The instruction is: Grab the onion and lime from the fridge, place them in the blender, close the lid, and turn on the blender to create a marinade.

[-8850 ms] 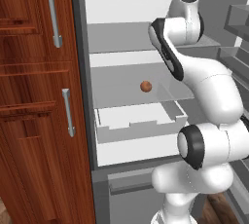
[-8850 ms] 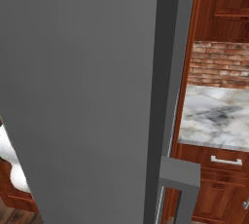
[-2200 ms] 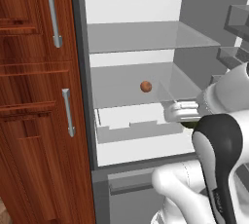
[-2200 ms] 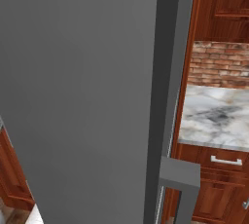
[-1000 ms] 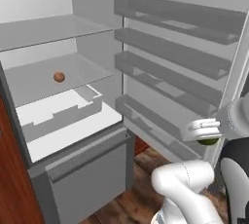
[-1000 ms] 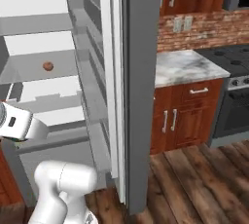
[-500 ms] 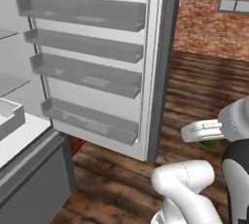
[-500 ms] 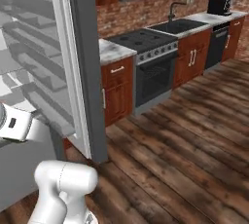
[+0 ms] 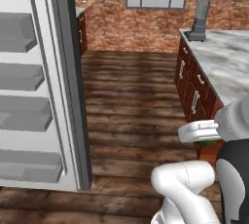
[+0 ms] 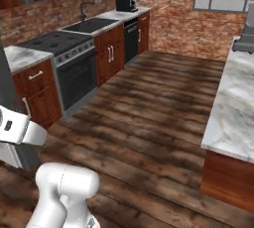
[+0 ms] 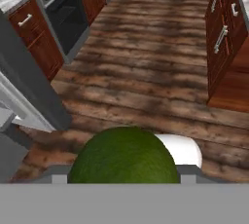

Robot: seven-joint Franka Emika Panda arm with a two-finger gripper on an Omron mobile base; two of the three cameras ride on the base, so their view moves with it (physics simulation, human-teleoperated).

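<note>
The gripper holds the lime between its fingers, low at the robot's right side. From the hand, the blender lies well ahead and to the right, at the far end of the marble counter. The open fridge door is at the left.

- You see the lime as matt dark green with a finely pebbled skin.
- The floor looks like dark wood planks with a dull sheen.
- The counter reads as polished grey-white marble.
- The fridge door looks smooth matt grey.
- The wall is rough red brick.
</note>
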